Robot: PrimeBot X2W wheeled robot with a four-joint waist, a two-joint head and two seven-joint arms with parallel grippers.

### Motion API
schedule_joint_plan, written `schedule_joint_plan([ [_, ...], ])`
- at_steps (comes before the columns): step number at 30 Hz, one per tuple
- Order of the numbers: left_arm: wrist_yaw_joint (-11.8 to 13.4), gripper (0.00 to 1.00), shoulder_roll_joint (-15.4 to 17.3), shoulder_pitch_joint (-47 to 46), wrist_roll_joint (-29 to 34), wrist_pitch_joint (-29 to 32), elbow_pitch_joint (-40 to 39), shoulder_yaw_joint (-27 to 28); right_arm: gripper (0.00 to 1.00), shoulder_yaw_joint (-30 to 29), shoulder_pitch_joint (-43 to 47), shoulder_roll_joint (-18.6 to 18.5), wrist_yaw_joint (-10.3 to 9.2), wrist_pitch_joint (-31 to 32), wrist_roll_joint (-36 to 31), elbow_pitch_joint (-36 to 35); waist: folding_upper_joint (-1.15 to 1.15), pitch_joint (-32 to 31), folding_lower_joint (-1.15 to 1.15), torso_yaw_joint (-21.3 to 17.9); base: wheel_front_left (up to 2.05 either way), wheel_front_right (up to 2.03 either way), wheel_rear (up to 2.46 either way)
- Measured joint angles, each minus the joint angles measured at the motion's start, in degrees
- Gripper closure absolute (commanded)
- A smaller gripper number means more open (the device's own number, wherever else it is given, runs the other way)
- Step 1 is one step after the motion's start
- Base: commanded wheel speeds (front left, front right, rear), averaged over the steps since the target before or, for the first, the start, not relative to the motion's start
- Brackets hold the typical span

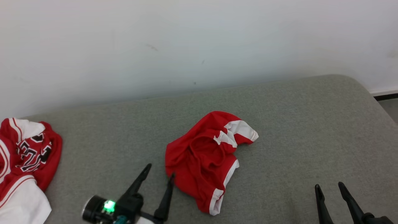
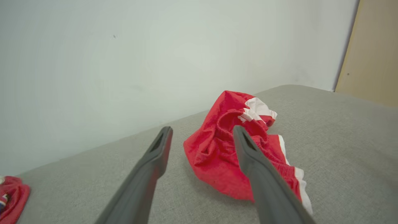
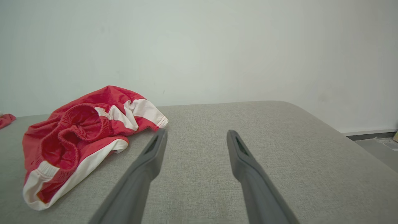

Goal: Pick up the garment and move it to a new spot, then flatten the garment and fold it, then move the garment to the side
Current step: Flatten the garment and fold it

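Note:
A crumpled pair of red shorts with white stripes and hems (image 1: 205, 158) lies in the middle of the grey padded surface (image 1: 295, 130), its elastic waistband bunched up on top. My left gripper (image 1: 160, 172) stands open just left of the shorts' lower left edge; in the left wrist view the shorts (image 2: 224, 155) lie ahead and to the right, partly behind the right finger (image 2: 248, 155). My right gripper (image 1: 329, 186) is open at the lower right, well clear of the cloth. From the right wrist the shorts (image 3: 77, 137) show to the left of my open gripper (image 3: 196, 137).
Another red and white garment with black lettering (image 1: 25, 155) is heaped at the left edge of the surface. A white wall (image 1: 186, 40) rises right behind. The surface rounds off at the right, with floor (image 1: 390, 109) beyond.

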Motion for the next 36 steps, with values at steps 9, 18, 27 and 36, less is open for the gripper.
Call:
schedule_joint_plan([
  [9, -4.0, 0.00, -0.4, -13.4, 1.9, 10.8, 5.0, -12.8, 0.00, 0.4, 0.0, 0.5, 0.00, 0.0, 0.4, -0.2, 0.00, 0.5, 0.00, -4.2, 0.00, 0.00, 0.00],
  [18, -4.3, 0.00, 3.9, -21.0, -4.6, 20.3, 12.2, -27.0, 0.00, 0.4, -0.1, 0.6, 0.00, 0.0, 0.5, -0.1, 0.00, 1.5, 0.00, -7.0, 0.00, 0.00, 0.00],
  [27, -4.3, 0.00, 8.2, -24.4, -9.6, 25.2, 17.4, -33.7, 0.00, 0.1, -0.3, 0.7, 0.00, 0.0, 0.5, -0.2, 0.00, 2.2, 0.00, -7.4, 0.00, 0.00, 0.00],
  [36, -4.3, 0.00, 10.1, -24.8, -13.0, 27.5, 19.4, -35.9, 0.00, 0.2, -0.3, 1.1, 0.00, 0.0, 0.5, -0.1, 0.00, 2.6, 0.00, -6.9, 0.00, 0.00, 0.00],
])
